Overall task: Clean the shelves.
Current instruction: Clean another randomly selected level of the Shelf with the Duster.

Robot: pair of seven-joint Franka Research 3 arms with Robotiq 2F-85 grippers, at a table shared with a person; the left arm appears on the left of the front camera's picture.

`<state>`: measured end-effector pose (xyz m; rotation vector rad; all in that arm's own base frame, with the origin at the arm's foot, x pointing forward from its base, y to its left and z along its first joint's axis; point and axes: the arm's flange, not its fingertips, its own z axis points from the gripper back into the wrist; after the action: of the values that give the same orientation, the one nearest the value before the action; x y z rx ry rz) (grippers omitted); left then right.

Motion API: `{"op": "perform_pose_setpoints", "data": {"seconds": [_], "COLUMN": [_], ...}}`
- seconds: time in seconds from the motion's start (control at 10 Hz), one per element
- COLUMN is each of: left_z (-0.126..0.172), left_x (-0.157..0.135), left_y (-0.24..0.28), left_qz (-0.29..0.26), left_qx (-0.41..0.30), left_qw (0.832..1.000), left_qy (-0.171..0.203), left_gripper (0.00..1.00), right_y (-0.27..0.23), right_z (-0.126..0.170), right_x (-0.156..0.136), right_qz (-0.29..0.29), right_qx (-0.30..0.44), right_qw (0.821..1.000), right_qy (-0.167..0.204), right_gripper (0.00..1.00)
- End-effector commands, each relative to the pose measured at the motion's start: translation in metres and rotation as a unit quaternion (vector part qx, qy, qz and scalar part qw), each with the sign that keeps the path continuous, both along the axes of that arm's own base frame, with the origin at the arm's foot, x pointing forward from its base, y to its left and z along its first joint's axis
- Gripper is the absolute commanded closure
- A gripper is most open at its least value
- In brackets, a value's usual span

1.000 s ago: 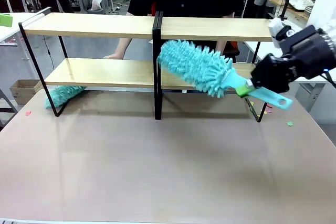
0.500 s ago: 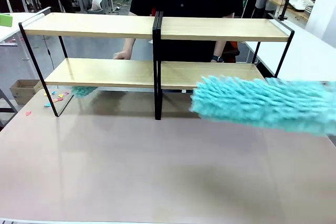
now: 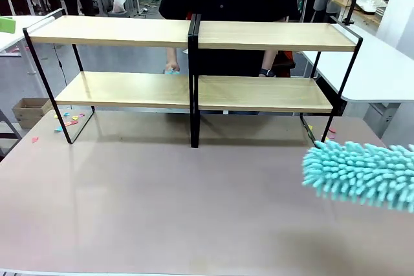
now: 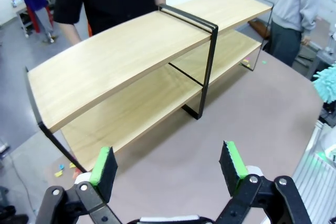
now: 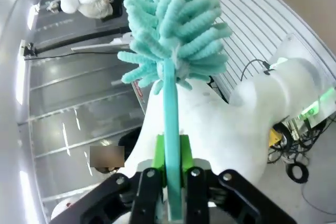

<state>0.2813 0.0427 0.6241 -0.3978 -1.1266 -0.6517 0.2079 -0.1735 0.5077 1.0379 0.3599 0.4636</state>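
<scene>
The shelves (image 3: 194,37) stand across the far half of the beige table (image 3: 162,192), two light-wood tiers in black frames, seen from the left end as the shelves (image 4: 142,61) in the left wrist view. A fluffy teal duster (image 3: 362,176) hangs over the table's near right, away from the rack. My right gripper (image 5: 171,156) is shut on the duster's teal handle (image 5: 169,103), with the duster head (image 5: 173,24) pointing away from the wrist. My left gripper (image 4: 169,163) is open above the table, short of the rack's left end, nothing between its green pads (image 4: 105,162).
A person in black stands behind the rack with a hand (image 3: 171,68) near the lower board. Coloured paper scraps (image 3: 69,119) lie on the table by the rack's left foot, a few more scraps (image 3: 330,132) by the right foot. Another person in grey (image 4: 296,14) stands beyond the far end.
The duster has swung off the lower right shelf, right and down toward the table's near right, and the right arm has left the front view. The teal thing by the left foot is gone.
</scene>
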Motion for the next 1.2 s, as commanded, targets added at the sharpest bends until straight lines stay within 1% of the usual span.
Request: {"op": "perform_pose_setpoints", "data": {"seconds": [0.0, 0.1, 0.2, 0.3, 0.4, 1.1], "left_z": [0.000, 0.000, 0.000, 0.000, 0.000, 0.000], "left_x": [0.000, 0.000, 0.000, 0.000, 0.000, 0.000], "left_y": [0.000, 0.000, 0.000, 0.000, 0.000, 0.000], "left_qz": [-0.002, -0.002, -0.002, -0.002, -0.002, -0.002], "left_qx": [0.001, 0.001, 0.001, 0.001, 0.001, 0.001], "left_qw": [1.000, 1.000, 1.000, 1.000, 1.000, 1.000], "left_qy": [0.001, 0.001, 0.001, 0.001, 0.001, 0.001], "left_gripper": [0.00, 0.00, 0.00, 0.00, 0.00, 0.00], "right_y": [-0.038, -0.047, -0.049, -0.046, -0.053, -0.053], "right_z": [0.025, 0.023, 0.016, 0.013, 0.000, 0.000], "right_x": [-0.029, -0.032, -0.031, -0.026, -0.031, -0.031], "right_qz": [-0.090, -0.125, -0.144, -0.137, -0.111, -0.111], "right_qx": [0.025, 0.052, 0.046, 0.044, 0.035, 0.035], "right_qw": [0.996, 0.991, 0.988, 0.989, 0.993, 0.993], "right_qy": [0.002, -0.004, 0.015, 0.017, 0.006, 0.006], "right_gripper": [0.88, 0.88, 0.88, 0.88, 0.88, 0.88]}}
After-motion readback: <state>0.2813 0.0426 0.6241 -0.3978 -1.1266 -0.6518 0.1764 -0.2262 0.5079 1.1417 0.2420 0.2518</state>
